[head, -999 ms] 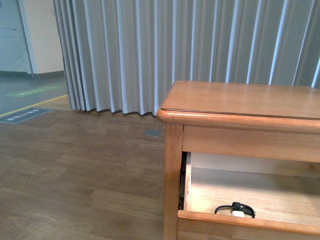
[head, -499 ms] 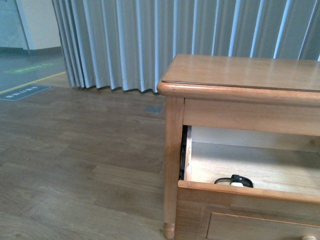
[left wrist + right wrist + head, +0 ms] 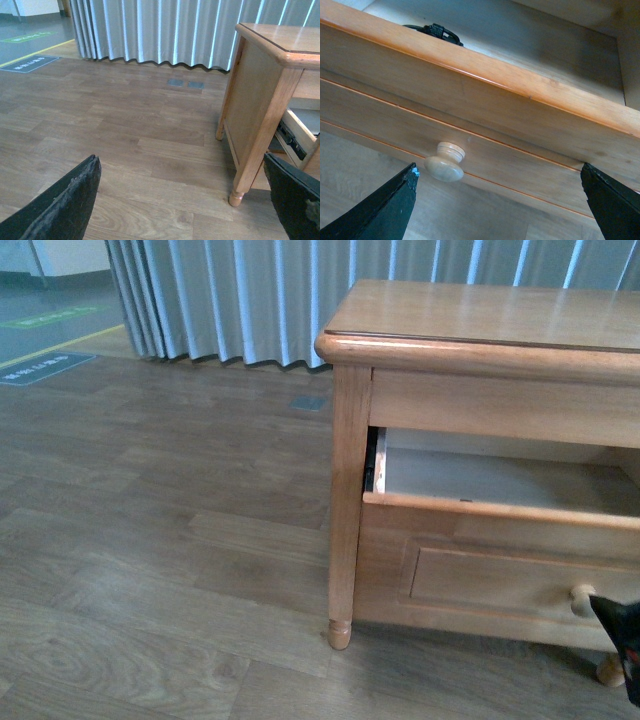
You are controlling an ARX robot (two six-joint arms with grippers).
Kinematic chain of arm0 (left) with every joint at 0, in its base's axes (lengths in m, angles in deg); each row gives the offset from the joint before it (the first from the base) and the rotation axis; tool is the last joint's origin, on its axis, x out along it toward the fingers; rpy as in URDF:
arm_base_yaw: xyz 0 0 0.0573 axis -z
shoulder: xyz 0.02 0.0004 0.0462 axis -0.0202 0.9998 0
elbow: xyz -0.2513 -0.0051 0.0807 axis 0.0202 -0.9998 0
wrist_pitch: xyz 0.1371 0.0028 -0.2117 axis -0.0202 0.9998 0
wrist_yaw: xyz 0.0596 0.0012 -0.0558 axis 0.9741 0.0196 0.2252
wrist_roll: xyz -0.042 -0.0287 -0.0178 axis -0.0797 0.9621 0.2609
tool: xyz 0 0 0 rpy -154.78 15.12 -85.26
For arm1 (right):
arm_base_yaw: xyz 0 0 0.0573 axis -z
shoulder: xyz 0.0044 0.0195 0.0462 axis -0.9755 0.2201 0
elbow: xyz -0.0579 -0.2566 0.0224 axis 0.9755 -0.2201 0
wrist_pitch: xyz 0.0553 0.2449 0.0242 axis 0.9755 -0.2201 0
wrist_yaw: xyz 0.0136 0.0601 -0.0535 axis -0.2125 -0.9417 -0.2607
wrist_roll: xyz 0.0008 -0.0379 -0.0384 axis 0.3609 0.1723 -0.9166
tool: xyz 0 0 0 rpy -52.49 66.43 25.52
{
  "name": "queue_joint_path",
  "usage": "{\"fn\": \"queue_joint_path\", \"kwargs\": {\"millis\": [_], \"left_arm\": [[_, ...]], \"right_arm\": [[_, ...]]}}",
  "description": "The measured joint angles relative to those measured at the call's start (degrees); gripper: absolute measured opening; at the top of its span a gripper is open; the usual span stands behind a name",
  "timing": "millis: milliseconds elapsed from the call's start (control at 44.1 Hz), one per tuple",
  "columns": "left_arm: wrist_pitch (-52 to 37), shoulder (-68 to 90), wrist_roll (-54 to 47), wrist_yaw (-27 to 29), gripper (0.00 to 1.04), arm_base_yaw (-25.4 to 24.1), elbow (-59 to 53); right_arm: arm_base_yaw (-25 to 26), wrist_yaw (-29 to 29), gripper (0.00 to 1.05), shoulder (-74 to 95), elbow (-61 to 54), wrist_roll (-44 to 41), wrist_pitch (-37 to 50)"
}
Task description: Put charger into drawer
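Note:
The drawer (image 3: 500,570) of the wooden cabinet (image 3: 480,315) stands pulled open, with its honey-brown front and round pale knob (image 3: 582,598) facing me. In the right wrist view the charger's bundled black cable (image 3: 437,32) lies inside the drawer just behind the front rim (image 3: 485,70); its white plug is hidden. The charger is hidden in the front view. My right gripper (image 3: 500,210) is open and empty just below the drawer front, with the knob (image 3: 445,161) near one finger. One of its fingers (image 3: 620,640) shows in the front view. My left gripper (image 3: 180,200) is open and empty over the floor, left of the cabinet.
Wood floor (image 3: 150,540) stretches to the left of the cabinet. The cabinet's front leg (image 3: 236,197) stands close to my left gripper's finger (image 3: 295,200). A grey curtain (image 3: 230,290) hangs behind. The drawer's side with its slide rail (image 3: 292,137) sticks out from the cabinet.
The front view has dropped lower, so the cabinet sits higher in frame. The charger has gone out of sight behind the drawer front. The knob and a right finger have come into view.

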Motion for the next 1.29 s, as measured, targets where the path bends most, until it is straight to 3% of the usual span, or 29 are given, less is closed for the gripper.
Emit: {"fn": "queue_joint_path", "kwargs": {"millis": [318, 613, 840, 999, 1180, 1294], "left_arm": [[0.0, 0.0, 0.0, 0.0, 0.99, 0.0, 0.0], [0.0, 0.0, 0.0, 0.0, 0.99, 0.0, 0.0], [0.0, 0.0, 0.0, 0.0, 0.99, 0.0, 0.0], [0.0, 0.0, 0.0, 0.0, 0.99, 0.0, 0.0], [0.0, 0.0, 0.0, 0.0, 0.99, 0.0, 0.0], [0.0, 0.0, 0.0, 0.0, 0.99, 0.0, 0.0]], "right_arm": [[-2.2, 5.2, 0.96, 15.7, 14.9, 0.3, 7.1], [-3.5, 9.5, 0.96, 24.9, 27.8, 1.1, 5.7], [-4.1, 12.1, 0.96, 26.4, 30.7, 1.8, 4.8], [-3.1, 9.0, 0.96, 23.1, 27.2, 1.7, 5.8], [-0.9, 5.8, 0.96, 7.0, 12.9, 1.8, 6.6], [2.1, 4.4, 0.96, -7.0, 2.4, 2.7, 2.3]]}}
